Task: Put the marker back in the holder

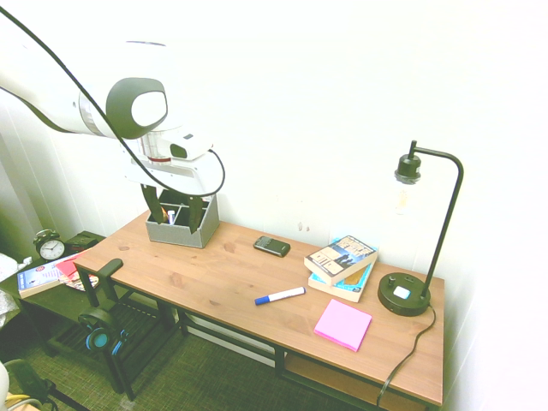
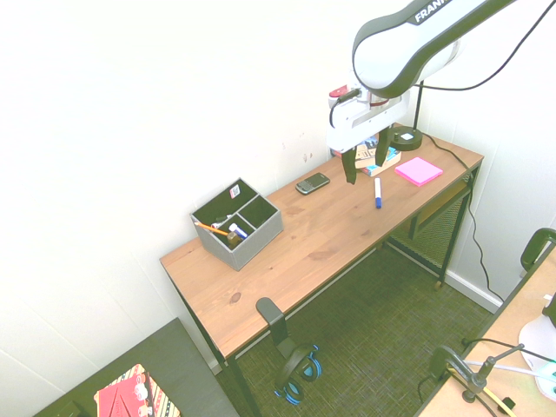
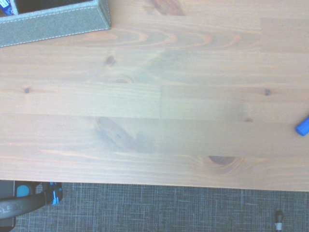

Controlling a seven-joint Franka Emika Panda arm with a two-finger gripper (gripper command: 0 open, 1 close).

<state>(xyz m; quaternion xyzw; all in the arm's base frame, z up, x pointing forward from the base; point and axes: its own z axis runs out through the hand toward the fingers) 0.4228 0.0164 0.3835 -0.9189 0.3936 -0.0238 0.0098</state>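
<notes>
The marker [image 1: 279, 296] lies flat on the wooden desk [image 1: 214, 282], white barrel with a blue cap, in front of the phone. It also shows in the second exterior view as the marker [image 2: 378, 193]. Only its blue cap [image 3: 302, 126] enters the wrist view. The grey holder [image 1: 181, 224] stands at the desk's back left corner with pens in its compartments, also seen as the holder [image 2: 239, 221] and as a corner of the holder [image 3: 53, 21]. My gripper [image 1: 174, 207] hangs open and empty, high above the desk between holder and marker, seen too as the gripper [image 2: 365, 161].
A black phone [image 1: 271, 246], stacked books [image 1: 342, 265], a pink sticky-note pad [image 1: 342, 324] and a black lamp [image 1: 407, 291] occupy the desk's right half. Headphones [image 1: 103, 336] hang at the desk's front left. A clock [image 1: 49, 247] sits on a low side table.
</notes>
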